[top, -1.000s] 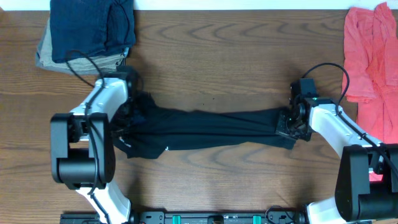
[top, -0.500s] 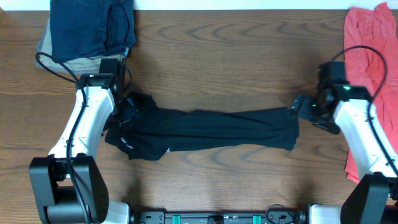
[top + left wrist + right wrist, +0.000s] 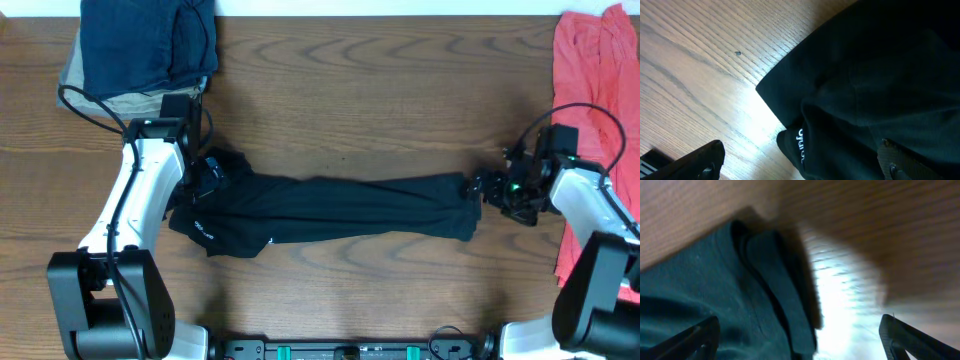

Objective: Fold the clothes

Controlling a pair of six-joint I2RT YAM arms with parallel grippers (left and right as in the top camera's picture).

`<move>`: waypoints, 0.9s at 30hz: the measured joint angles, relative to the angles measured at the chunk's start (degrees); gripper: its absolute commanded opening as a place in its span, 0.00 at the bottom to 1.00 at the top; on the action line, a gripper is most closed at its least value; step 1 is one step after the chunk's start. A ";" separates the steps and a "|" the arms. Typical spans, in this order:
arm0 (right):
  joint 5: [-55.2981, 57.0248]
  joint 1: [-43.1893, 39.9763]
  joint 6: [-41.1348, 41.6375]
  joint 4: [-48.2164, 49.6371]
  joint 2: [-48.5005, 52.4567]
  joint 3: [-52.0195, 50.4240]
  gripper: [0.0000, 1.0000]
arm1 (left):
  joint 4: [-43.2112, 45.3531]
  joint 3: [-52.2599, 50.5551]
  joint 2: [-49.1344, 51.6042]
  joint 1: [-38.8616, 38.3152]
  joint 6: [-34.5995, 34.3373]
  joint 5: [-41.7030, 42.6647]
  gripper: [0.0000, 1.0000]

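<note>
- The black T-shirt (image 3: 340, 210) lay as a long bunched strip across the table (image 3: 350, 295) in front of me.
- I judged that pinching only one layer would drag the strip crooked.
- The left gripper (image 3: 207, 176) stood wide open over the shirt's left end, holding nothing, though it possibly brushed the cloth.
- The right gripper (image 3: 485, 190) gaped empty just beside the right end.
- Farther back, the red garment (image 3: 600, 90) lay near enough to snag the right arm.

White-shelled arms (image 3: 140, 195), black joints (image 3: 112, 290), black cables (image 3: 62, 95)

A black T-shirt (image 3: 340, 208) lies stretched lengthwise on the table (image 3: 350, 90) between the left tool (image 3: 205, 176) and right tool (image 3: 482, 188).
</note>
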 measured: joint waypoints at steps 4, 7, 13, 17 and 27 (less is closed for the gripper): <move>-5.18 0.00 -1.42 1.51 1.73 -0.87 0.94 | 0.00 0.00 0.00 0.00 0.00 0.15 0.99; -8.76 0.04 -2.10 1.53 2.16 -1.03 0.89 | 0.15 0.00 0.00 0.00 0.00 0.59 0.99; -12.70 1.90 -2.78 1.16 2.73 -1.64 0.48 | 0.28 0.00 0.00 0.00 0.00 1.20 0.99; -13.57 5.03 -2.08 1.90 2.75 -1.64 0.07 | 0.42 0.00 0.00 0.00 0.00 1.49 0.99; -12.07 7.58 1.49 2.25 2.67 -1.64 0.01 | 0.42 0.00 0.00 0.00 0.00 1.49 0.99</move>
